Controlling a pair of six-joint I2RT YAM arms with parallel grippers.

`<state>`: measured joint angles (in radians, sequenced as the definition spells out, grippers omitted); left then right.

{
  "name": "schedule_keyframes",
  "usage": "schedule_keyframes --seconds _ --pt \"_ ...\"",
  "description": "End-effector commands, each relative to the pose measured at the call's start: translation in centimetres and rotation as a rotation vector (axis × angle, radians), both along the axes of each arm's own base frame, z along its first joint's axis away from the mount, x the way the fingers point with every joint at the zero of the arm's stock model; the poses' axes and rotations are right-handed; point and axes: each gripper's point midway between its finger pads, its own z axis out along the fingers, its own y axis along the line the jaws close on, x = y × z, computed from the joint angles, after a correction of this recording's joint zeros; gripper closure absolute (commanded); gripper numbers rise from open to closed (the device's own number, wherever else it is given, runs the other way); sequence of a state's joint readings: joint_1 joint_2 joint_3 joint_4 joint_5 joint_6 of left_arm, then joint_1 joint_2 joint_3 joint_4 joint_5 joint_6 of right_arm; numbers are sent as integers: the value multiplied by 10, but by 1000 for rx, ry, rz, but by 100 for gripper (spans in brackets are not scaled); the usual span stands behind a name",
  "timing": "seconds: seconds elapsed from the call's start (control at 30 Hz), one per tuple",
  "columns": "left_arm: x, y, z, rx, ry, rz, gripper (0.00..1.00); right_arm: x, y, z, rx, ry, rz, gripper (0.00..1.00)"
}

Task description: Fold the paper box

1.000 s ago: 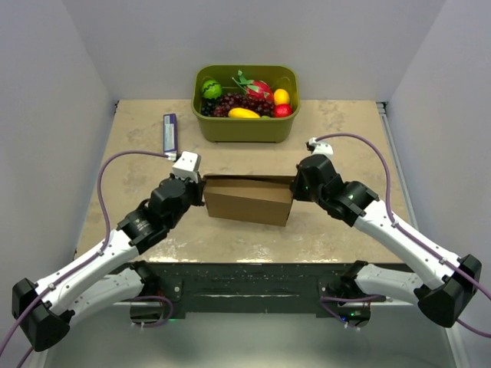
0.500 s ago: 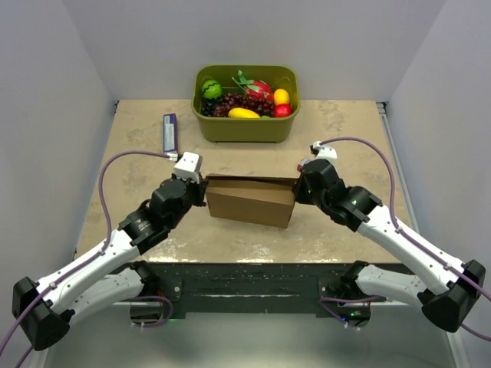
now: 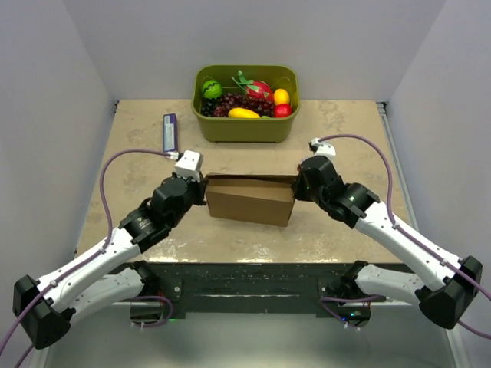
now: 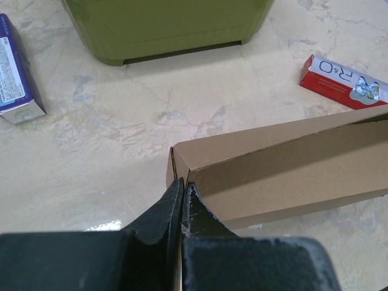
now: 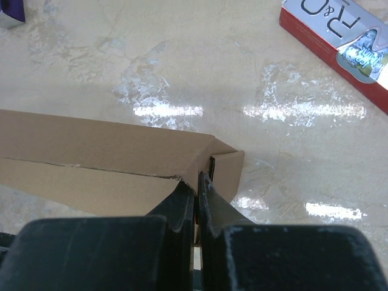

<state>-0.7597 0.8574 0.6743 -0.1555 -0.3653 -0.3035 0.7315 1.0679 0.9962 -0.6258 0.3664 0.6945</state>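
The paper box [image 3: 249, 201], brown cardboard folded into a long shallow shape, is held up above the table between the two arms. My left gripper [image 3: 202, 188] is shut on its left end; in the left wrist view the fingertips [image 4: 182, 185] pinch the corner wall of the paper box [image 4: 285, 163]. At the right end my right gripper [image 3: 296, 188] is shut too. In the right wrist view its tips [image 5: 197, 182] clamp the cardboard beside a folded end flap of the paper box [image 5: 103, 151]. The box's interior is partly visible.
An olive-green tub [image 3: 245, 129] of fruit stands behind the box, close to it in the left wrist view [image 4: 163, 30]. A purple packet [image 3: 169, 132] lies at the back left. A red and silver carton [image 5: 339, 42] lies beyond the box's right end.
The right arm dipped a little toward the front with the box's right end, then came back. The left arm and its grip look unchanged.
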Motion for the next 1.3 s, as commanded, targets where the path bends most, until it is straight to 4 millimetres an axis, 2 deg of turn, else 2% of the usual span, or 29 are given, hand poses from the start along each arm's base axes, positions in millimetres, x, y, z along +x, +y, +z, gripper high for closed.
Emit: schedule_keyframes --seconds 0.0,0.13,0.23,0.33,0.37,0.43,0.57,0.8,1.1,1.27 --pt "-3 8 -22 98 90 21 100 12 31 1 44 9 81 100" --pt "13 17 -12 111 60 62 100 36 60 16 88 -46 130 100" --pt "23 20 -5 108 40 74 100 49 70 30 86 -86 156 100" --pt "31 23 -2 114 30 88 100 65 76 36 47 -121 162 100" --pt "32 23 -3 120 34 91 100 70 76 32 21 -121 152 100" --pt "34 26 -8 138 43 103 100 77 75 35 -16 -135 149 100" --pt "32 30 -17 169 66 114 100 83 67 35 -85 -156 140 71" --pt "31 30 -15 172 63 104 100 81 50 50 -138 -209 126 55" --pt "31 31 -15 183 65 104 100 76 22 59 -220 -216 57 51" --pt "31 31 -14 184 63 105 100 66 20 49 -217 -173 79 51"
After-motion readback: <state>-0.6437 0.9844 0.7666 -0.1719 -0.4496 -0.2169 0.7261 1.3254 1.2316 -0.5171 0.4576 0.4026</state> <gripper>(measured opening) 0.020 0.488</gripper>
